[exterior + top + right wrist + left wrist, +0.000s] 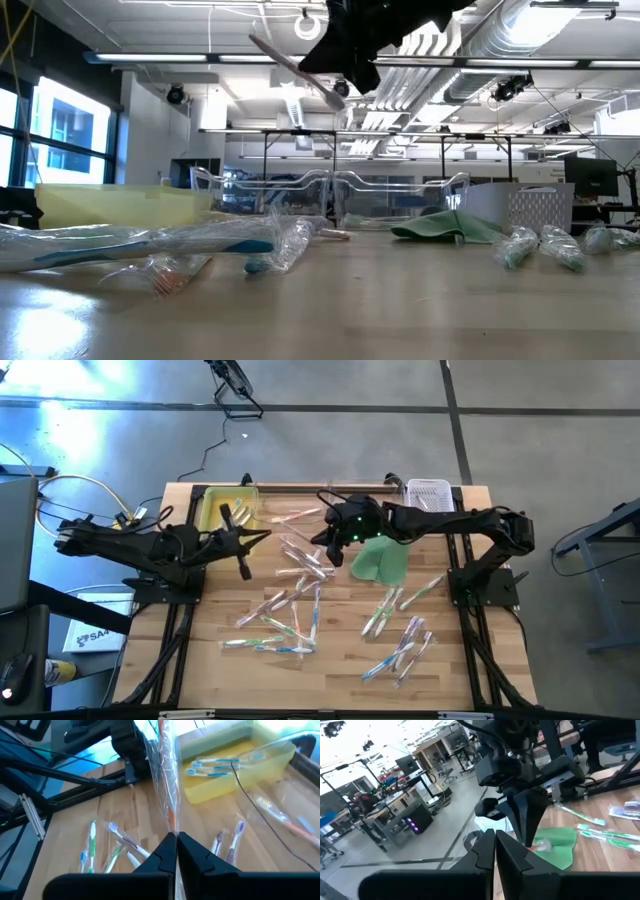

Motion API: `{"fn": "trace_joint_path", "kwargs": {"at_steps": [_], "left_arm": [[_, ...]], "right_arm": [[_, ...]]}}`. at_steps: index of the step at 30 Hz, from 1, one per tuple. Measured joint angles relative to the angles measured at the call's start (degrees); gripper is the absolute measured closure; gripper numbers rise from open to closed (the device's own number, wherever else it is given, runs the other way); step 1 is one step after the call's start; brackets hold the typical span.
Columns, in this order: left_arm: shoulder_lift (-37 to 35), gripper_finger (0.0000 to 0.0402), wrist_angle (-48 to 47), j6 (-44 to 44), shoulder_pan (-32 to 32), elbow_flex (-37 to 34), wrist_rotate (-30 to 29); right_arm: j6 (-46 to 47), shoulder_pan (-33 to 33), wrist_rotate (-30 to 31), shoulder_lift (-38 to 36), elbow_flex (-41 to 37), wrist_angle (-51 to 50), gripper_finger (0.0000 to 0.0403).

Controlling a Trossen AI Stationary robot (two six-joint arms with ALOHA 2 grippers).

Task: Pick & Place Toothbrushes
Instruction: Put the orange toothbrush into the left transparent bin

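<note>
We see the yellow bin holding several toothbrushes; the right gripper clenches a wrapped toothbrush, the left gripper clenched empty.

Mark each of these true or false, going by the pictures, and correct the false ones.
1. The right gripper is shut on a wrapped toothbrush. True.
2. The yellow bin holds no toothbrushes. False: a few blue and white ones lie in it.
3. The left gripper holds a toothbrush. False: it is shut with nothing between its fingers.
4. A green cloth lies on the table, near the right gripper. True.
5. All toothbrushes are already in bins. False: many loose toothbrushes lie scattered on the table.
</note>
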State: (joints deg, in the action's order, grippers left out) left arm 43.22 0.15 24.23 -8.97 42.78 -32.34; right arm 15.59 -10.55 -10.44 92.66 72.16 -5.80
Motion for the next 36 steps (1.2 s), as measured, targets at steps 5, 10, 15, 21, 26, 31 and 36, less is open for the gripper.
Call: {"fn": "trace_joint_path", "kwargs": {"at_steps": [5,10,15,21,26,31,36], "left_arm": [[-0.49,0.0392,-9.88,2.51,4.96,1.93,0.45],[-3.17,0.0398,-17.27,-0.04,15.77,1.3,11.23],[-5.24,0.04,-17.3,1.26,26.53,0.19,28.48],[-4.72,0.0401,-13.29,4.07,36.12,-3.16,39.97],[-2.86,0.0401,-1.06,0.95,41.46,-10.31,50.27],[-0.53,0.0401,13.6,-3.86,41.97,-16.28,56.37],[0.74,0.0401,20.12,-5.05,41.97,-17.22,61.31]], "right_arm": [[-1.19,0.05,1.47,0.0,0.02,2.1,0.0399],[-1.9,0.02,2.59,0.0,0.02,2.2,0.0399],[-2.16,0.66,2.58,0.0,0.02,2.24,0.0399],[-2.88,2.64,3.23,0.0,0.03,5.08,0.0399],[-3.88,4.81,5.85,-0.13,0.07,6.53,0.0399],[-3.87,5.3,6.33,-0.88,0.11,6.09,0.0399],[-3.7,6.13,9.03,-1.09,0.09,6.58,0.0399]]}}
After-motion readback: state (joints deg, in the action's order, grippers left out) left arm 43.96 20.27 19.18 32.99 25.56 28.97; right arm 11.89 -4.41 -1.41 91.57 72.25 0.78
